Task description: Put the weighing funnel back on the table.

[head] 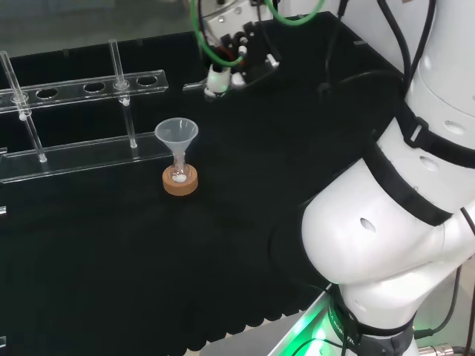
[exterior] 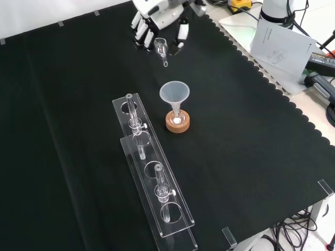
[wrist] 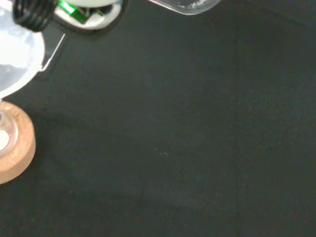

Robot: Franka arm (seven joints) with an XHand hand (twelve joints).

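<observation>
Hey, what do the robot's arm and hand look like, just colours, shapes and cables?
The arm is big, rounded, glossy white links crossed by black straps, with black cables alongside and a green light at its base. The hand is white with black and white fingers, and green cables loop near its wrist.

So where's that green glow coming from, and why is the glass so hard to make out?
Head view: a green light glows at the arm's base, and the clear rack shows mostly as bright edges. Front view: the black cloth swallows shadows, so the weighing funnel in the hand is only faint glints. Wrist view: a small green lamp shines.
</observation>
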